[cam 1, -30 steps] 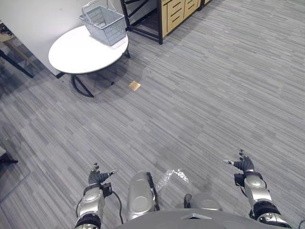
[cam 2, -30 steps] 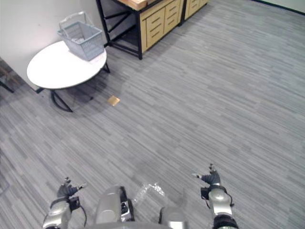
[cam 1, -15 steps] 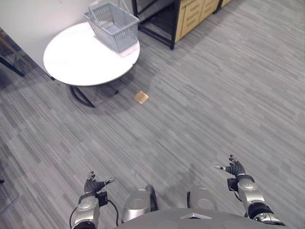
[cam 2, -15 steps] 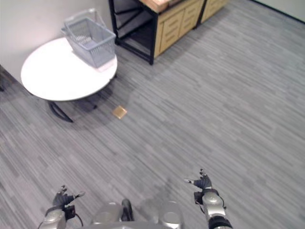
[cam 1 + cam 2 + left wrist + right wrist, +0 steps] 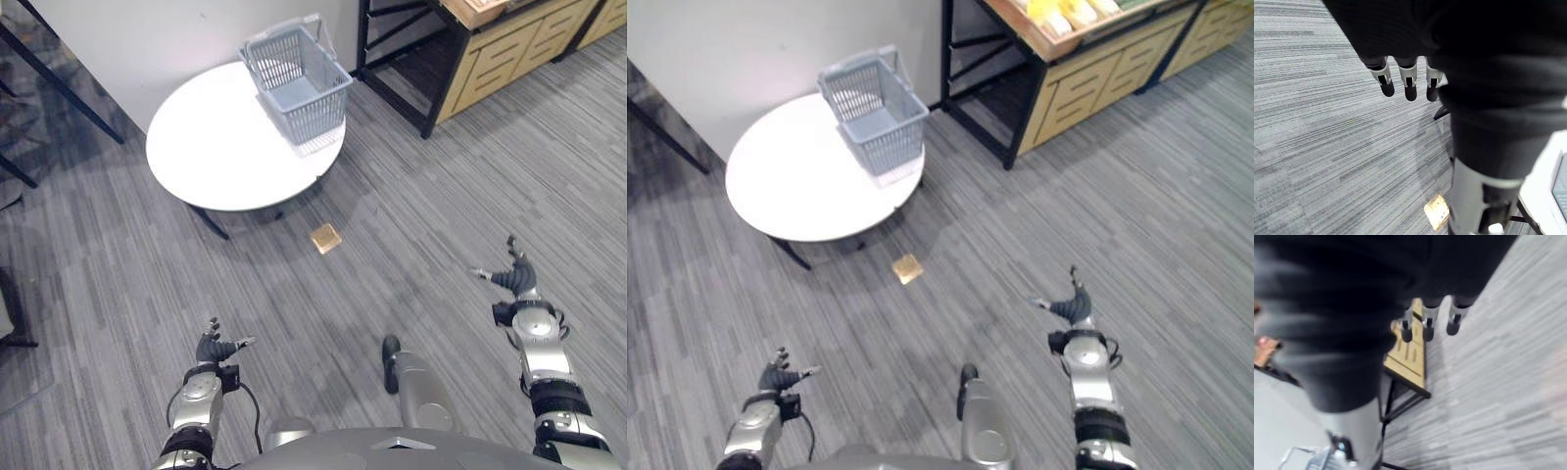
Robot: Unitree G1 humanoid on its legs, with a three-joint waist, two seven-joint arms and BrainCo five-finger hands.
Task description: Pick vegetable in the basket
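**Stock on view: basket on round table, both hands empty**

- Basket (image 5: 312,106): pale grey plastic mesh, handle folded up over its far rim. It stands on the far right part of the round table, close to the edge.
- Round table (image 5: 211,152): white top on dark legs, set against a pale wall, well ahead of both hands.
- Vegetable: not identifiable. Pale yellow items (image 5: 1061,12) lie on top of the wooden unit, too small to name.
- Wooden unit (image 5: 500,61): light wood drawer fronts in a black frame, to the right of the table, with a dark open bay (image 5: 397,54) between the two.
- Tan square (image 5: 325,238): a small flat piece on the floor, just off the table's near edge, between the table and the hands.
- Floor (image 5: 441,196): grey striped planks across the whole stretch from the hands to the table.
- Dark slanted bars (image 5: 61,90): legs of other furniture, left of the table.
- Left hand (image 5: 212,350): low and near, over the floor, well apart from the table. Fingers (image 5: 1409,87) straight and spread, thumb out, nothing in its grasp. Its wrist view takes in the tan square and a strip of the table edge.
- Right hand (image 5: 513,280): raised further forward on the right, over the floor. Fingers (image 5: 1427,327) extended and apart, nothing in its grasp. Its wrist view looks towards the wooden unit, with the basket off to one side.
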